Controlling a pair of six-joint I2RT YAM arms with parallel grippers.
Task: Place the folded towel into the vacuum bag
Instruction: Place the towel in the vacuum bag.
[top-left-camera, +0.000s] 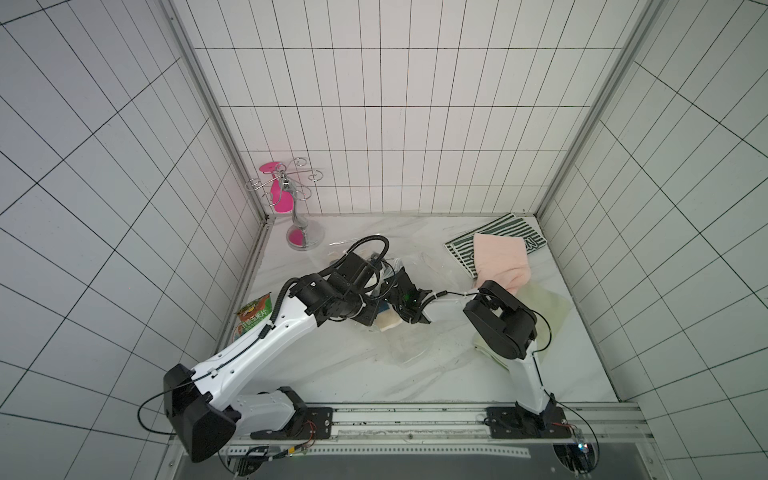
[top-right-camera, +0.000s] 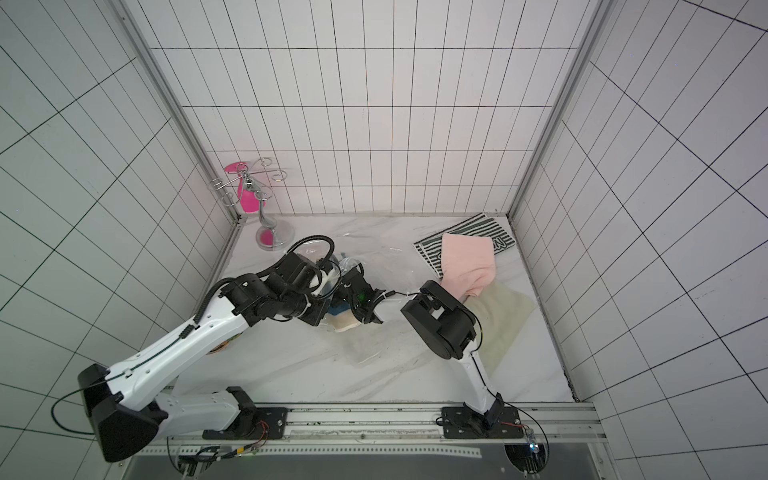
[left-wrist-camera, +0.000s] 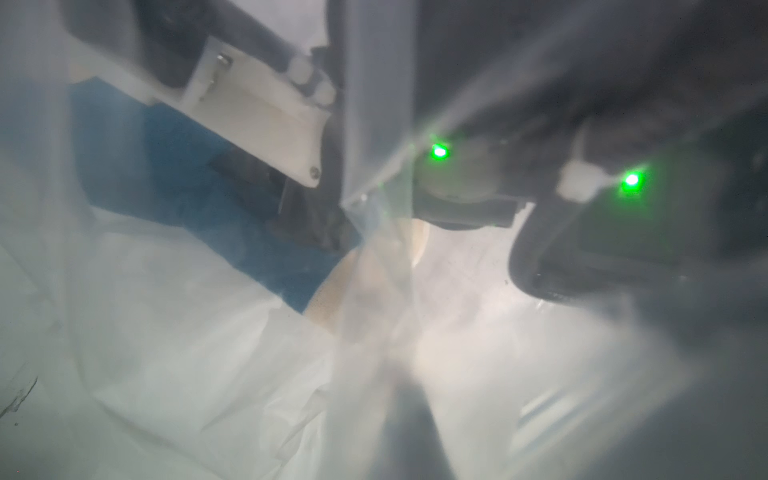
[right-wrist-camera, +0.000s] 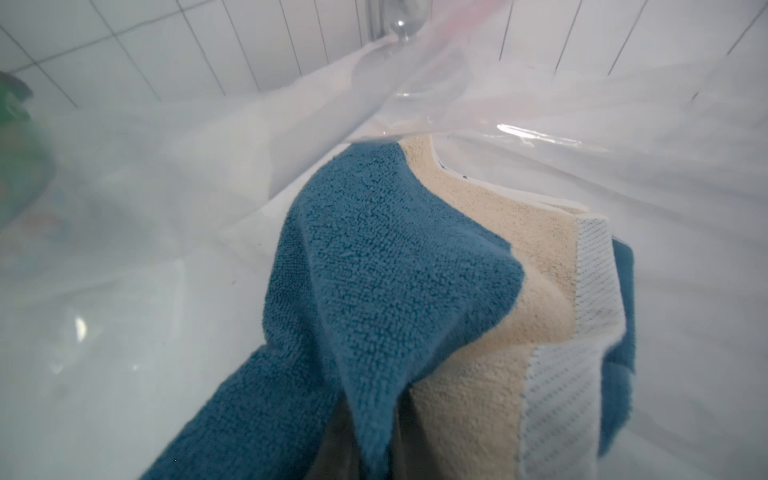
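Inspecting insertion point, mid-table. Folded towel (right-wrist-camera: 395, 270), blue and cream, lies directly ahead of right gripper (top-left-camera: 397, 301). Long axis runs away from it into vacuum bag (right-wrist-camera: 582, 104); far end already under film. Right fingers hidden by cloth: cannot tell whether clamped. Left gripper (top-left-camera: 374, 266) sits at bag mouth, fingers together, apparently pinching upper film to keep mouth raised. Bag interior open toward back-left corner. Chrome stand (top-left-camera: 305, 237) near that corner; snack packet (top-left-camera: 252, 316) well apart. Judgement: advance along towel axis.

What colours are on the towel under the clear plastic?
Teal and cream towel, white woven band; best in right wrist view.
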